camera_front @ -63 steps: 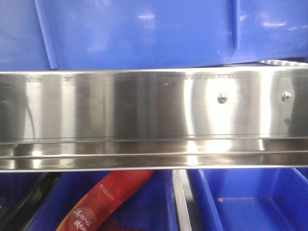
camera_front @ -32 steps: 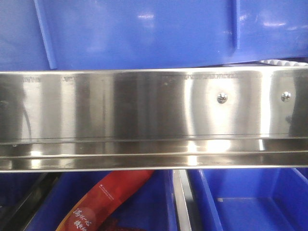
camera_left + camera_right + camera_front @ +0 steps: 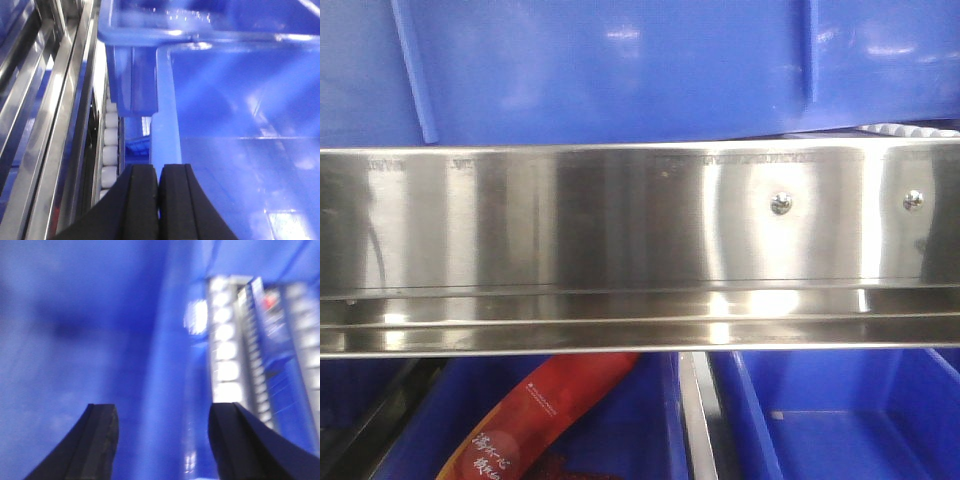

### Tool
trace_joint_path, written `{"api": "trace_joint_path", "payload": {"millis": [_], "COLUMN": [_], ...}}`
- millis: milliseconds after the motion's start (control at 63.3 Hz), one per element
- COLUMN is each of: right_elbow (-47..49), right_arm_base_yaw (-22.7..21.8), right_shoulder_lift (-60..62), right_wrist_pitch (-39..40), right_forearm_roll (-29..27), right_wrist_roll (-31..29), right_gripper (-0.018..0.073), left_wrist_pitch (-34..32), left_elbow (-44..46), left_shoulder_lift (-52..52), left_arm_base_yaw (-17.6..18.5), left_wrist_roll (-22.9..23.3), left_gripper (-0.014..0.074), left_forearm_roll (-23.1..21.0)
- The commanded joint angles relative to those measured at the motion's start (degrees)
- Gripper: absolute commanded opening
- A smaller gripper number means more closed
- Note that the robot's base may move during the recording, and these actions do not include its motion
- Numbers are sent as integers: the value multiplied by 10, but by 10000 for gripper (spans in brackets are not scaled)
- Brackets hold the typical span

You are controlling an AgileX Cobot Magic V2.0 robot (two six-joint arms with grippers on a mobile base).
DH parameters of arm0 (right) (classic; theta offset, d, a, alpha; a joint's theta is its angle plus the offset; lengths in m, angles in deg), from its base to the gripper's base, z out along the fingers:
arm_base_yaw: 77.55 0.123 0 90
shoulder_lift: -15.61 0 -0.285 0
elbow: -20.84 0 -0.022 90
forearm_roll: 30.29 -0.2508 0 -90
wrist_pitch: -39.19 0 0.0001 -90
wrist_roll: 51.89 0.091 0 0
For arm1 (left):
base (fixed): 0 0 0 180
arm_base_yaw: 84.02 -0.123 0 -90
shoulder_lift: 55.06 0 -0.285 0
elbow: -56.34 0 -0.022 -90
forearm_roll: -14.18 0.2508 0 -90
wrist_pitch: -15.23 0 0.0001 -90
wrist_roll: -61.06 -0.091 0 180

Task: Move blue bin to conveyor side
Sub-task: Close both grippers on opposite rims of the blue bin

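The blue bin (image 3: 620,70) fills the top of the front view, standing on the steel rack. In the left wrist view my left gripper (image 3: 159,167) is shut, its black fingers pressed together right at the bin's pale blue rim (image 3: 165,125), with the bin's inside (image 3: 240,100) to the right. In the blurred right wrist view my right gripper (image 3: 162,412) is open, and its two fingers straddle the bin's upright wall (image 3: 165,390) without closing on it. The conveyor is out of view.
A shiny steel beam (image 3: 620,230) crosses the front view. Below it are two more blue bins (image 3: 840,420), the left one holding a red packet (image 3: 550,410). White rollers (image 3: 110,135) run along the bin's left side, and more rollers (image 3: 225,350) run along its right.
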Motion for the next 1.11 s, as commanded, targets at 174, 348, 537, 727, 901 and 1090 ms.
{"api": "trace_joint_path", "payload": {"millis": [174, 348, 537, 727, 901, 1090], "right_elbow": [5, 5, 5, 5, 5, 5], "right_arm_base_yaw": [1, -1, -1, -1, -1, -1], "right_shoulder_lift": [-5, -5, -5, -5, -5, -5], "right_wrist_pitch": [7, 7, 7, 7, 7, 7], "right_forearm_roll": [-6, -6, -6, 0, 16, 29], "right_wrist_roll": [19, 18, 18, 17, 17, 17], "right_gripper": [297, 297, 281, 120, -94, -79], "left_wrist_pitch": [13, 13, 15, 15, 15, 6], "left_elbow": [3, 3, 3, 3, 3, 3], "left_shoulder_lift": [1, 1, 1, 1, 1, -1], "left_arm_base_yaw": [-1, -1, -1, -1, -1, -1], "left_wrist_roll": [0, 0, 0, 0, 0, 0], "left_gripper": [-18, -18, -18, -18, -18, -4], "left_forearm_roll": [-6, -6, -6, -6, -6, -6]}}
